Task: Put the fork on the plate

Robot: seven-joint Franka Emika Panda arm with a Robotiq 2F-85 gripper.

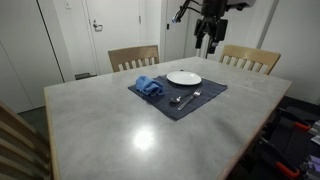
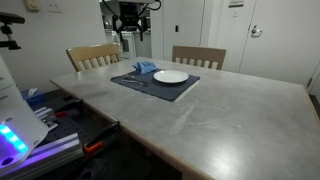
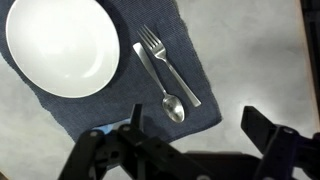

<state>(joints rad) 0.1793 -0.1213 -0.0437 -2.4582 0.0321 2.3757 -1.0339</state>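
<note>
The silver fork (image 3: 168,62) lies on the dark blue placemat (image 3: 190,25), tines toward the top of the wrist view, beside a silver spoon (image 3: 160,85). The round white plate (image 3: 60,45) sits on the mat to the fork's left in that view. Both exterior views show the plate (image 1: 184,78) (image 2: 171,76) and the cutlery (image 1: 187,98) next to it. My gripper (image 3: 195,125) hangs high above the table, open and empty, its dark fingers apart. It is also seen raised in both exterior views (image 1: 209,38) (image 2: 130,32).
A crumpled blue cloth (image 1: 149,87) lies on the mat's other end. The grey table (image 1: 120,125) has two wooden chairs (image 1: 133,57) (image 1: 250,58) behind it. Equipment stands on the floor beside the table (image 2: 25,135).
</note>
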